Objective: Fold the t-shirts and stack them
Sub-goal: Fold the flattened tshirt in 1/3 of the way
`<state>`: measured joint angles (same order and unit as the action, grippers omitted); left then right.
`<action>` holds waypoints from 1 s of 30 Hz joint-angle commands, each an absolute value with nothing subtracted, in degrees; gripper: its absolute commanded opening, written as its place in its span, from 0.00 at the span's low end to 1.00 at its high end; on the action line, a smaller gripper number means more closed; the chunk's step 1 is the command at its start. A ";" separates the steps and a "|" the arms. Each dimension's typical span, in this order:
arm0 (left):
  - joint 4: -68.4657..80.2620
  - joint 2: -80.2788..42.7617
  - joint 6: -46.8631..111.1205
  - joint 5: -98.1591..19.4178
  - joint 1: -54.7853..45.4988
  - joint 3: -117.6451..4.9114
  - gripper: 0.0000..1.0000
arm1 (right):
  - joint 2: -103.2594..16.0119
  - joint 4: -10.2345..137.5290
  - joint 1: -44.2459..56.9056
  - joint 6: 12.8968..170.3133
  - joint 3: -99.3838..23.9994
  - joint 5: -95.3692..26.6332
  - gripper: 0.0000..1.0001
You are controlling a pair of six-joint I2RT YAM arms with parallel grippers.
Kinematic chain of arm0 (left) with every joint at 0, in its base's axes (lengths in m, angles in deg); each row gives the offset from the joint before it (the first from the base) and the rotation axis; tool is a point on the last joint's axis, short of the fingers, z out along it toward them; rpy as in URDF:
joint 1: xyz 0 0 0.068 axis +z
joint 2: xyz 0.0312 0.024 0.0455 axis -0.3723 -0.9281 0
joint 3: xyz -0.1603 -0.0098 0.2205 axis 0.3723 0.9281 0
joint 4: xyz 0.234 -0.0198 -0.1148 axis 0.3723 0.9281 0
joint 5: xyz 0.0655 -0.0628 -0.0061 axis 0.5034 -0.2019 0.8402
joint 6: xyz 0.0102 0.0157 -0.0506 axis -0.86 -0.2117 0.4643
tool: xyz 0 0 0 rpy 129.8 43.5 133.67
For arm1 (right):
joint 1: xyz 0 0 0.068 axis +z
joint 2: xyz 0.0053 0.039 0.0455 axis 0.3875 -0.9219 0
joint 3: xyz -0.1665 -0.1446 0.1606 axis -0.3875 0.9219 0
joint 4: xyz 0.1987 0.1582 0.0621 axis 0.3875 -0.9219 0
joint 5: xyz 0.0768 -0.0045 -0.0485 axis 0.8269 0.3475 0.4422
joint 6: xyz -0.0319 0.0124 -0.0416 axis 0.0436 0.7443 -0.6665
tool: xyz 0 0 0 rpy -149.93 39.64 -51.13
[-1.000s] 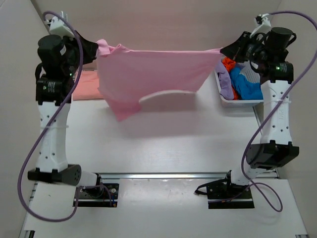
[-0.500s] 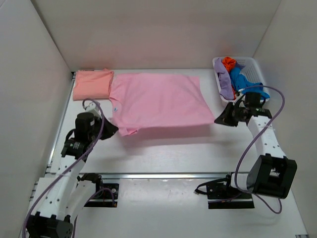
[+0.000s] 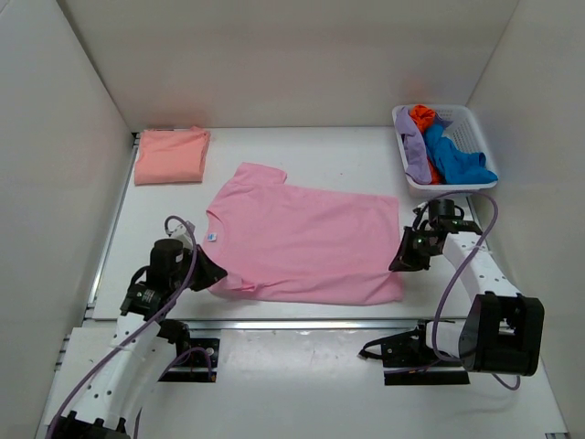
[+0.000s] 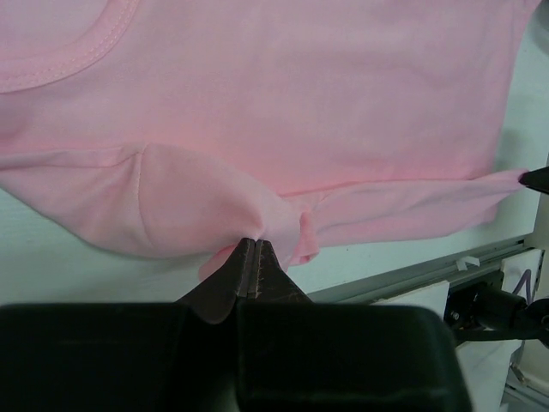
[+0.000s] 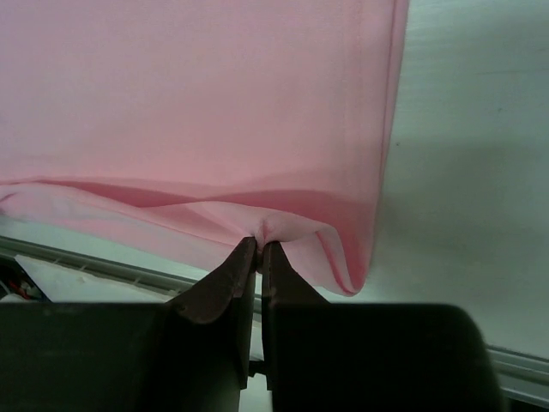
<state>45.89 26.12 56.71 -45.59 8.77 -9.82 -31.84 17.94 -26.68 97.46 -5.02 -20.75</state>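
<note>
The light pink t-shirt lies spread flat on the table, neck to the left, hem to the right. My left gripper is shut on the shirt's near left edge by the sleeve; the pinched cloth bunches at my left gripper. My right gripper is shut on the shirt's near right hem corner, and the pinched fold sits at my right gripper. The salmon-peach t-shirt lies folded at the back left.
A white lattice basket with purple, orange and blue clothes stands at the back right. A metal rail runs along the table's near edge just below the shirt. White walls enclose the table on three sides.
Both arms have come down and toward the near edge with the pink shirt. It hung stretched in the air a second ago and now lies flat on the table.
</note>
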 commanded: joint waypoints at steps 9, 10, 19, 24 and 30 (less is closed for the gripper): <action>40.35 18.42 54.22 -44.48 10.51 -12.31 0.00 | -29.96 19.24 -31.93 98.59 -2.40 -20.39 0.01; 40.08 17.63 54.12 -43.34 10.43 -13.19 0.00 | -30.13 19.59 -32.29 98.50 -2.23 -20.39 0.00; 36.84 10.95 52.54 -43.24 11.13 -15.57 0.00 | -31.89 20.21 -31.76 99.12 -1.88 -21.00 0.00; 34.02 6.47 51.40 -42.98 11.58 -17.41 0.00 | -31.89 21.35 -32.03 99.73 -1.17 -21.18 0.00; 32.61 -2.14 48.41 -41.92 11.05 -23.66 0.00 | -32.68 22.84 -32.20 100.00 -0.21 -21.79 0.00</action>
<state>35.44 -0.17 50.83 -43.23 11.09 -19.97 -32.28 20.71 -31.62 99.60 -0.93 -21.08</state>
